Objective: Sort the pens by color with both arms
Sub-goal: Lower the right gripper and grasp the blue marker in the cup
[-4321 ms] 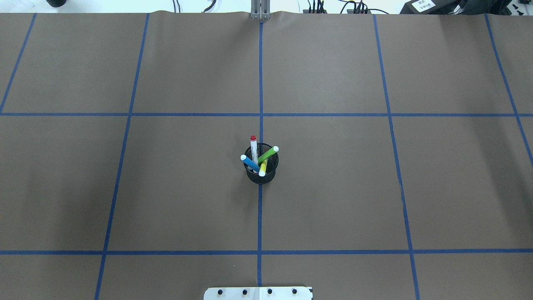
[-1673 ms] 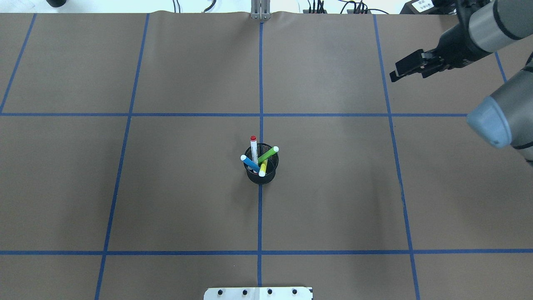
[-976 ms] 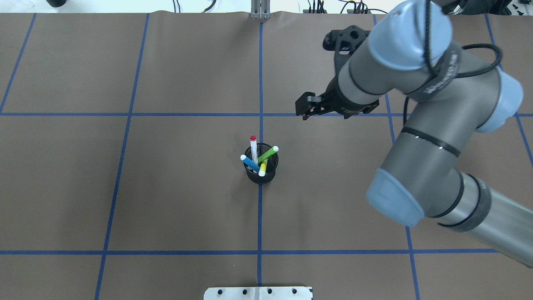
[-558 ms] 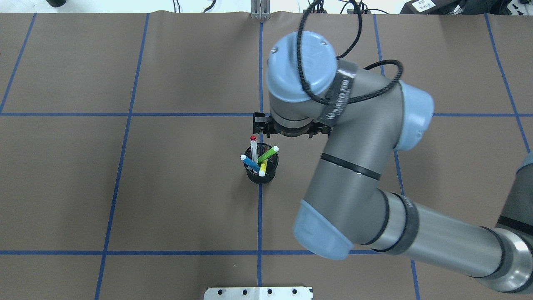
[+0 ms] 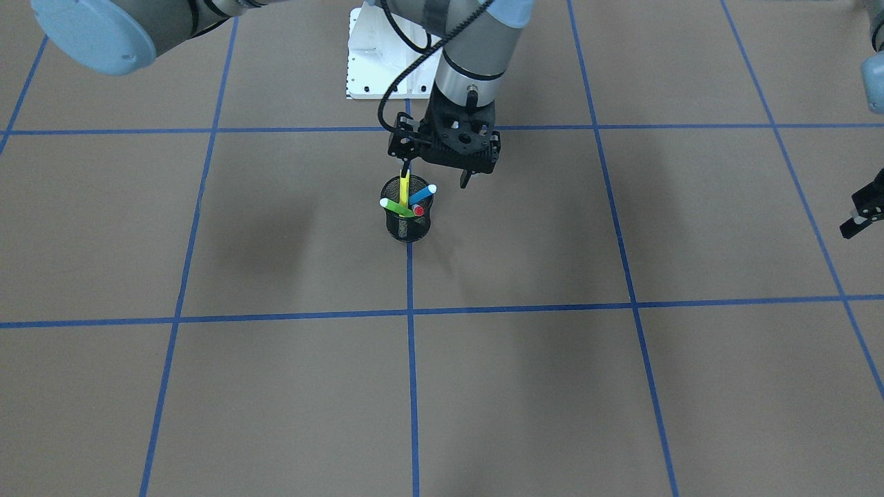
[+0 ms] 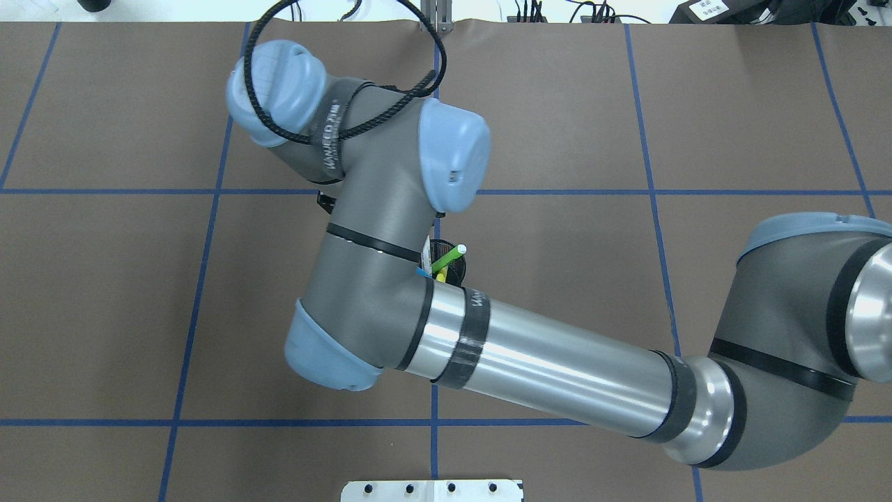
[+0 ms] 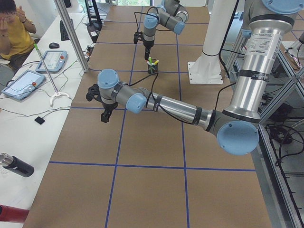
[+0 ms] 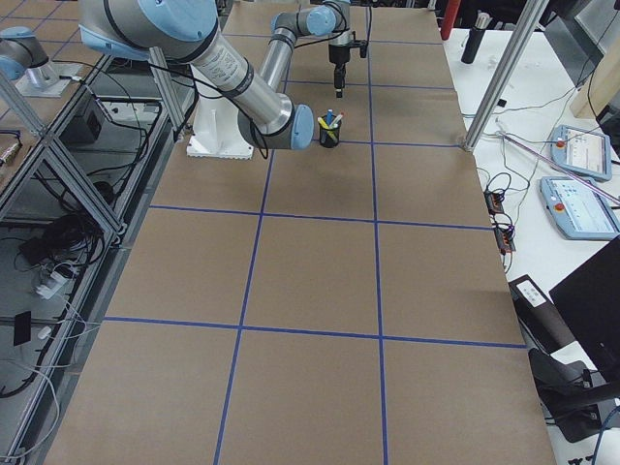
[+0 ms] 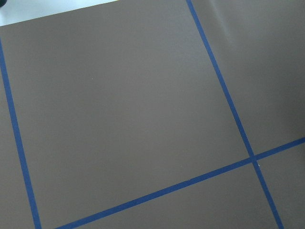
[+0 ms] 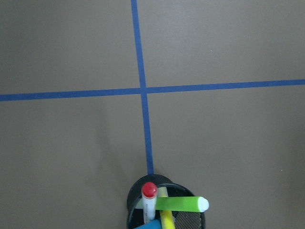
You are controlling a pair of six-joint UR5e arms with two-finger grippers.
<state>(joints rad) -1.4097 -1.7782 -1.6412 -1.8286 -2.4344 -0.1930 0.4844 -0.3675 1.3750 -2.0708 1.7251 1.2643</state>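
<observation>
Smack in the middle of the table (image 5: 276,386), right on the centre strip of blue tape (image 5: 409,290), sits the black mesh cup (image 5: 407,231) with all four pens in it, so nothing's been sorted yet. The yellow pen (image 5: 405,188) stands pretty much straight up. The green pen (image 5: 396,206) leans toward the robot's right and the blue pen (image 5: 422,195) toward its left. The white pen with the red cap (image 5: 418,210) is tucked in between them.

The right gripper (image 5: 436,178) hovers just above the cup, a bit to the far side of it. Its fingers are spread wide with nothing held. One finger (image 5: 405,169) is higher than the tip of the yellow pen, and it's not touching. The other hangs over bare table beside the cup. From overhead, the right arm (image 6: 543,362) stretches across the table and covers most of the cup.

The left gripper (image 5: 858,215) hovers way off near the table's left end, well apart from the cup. It's cut off at the frame edge in the front view, and whether it's spread or closed, can't tell.
</observation>
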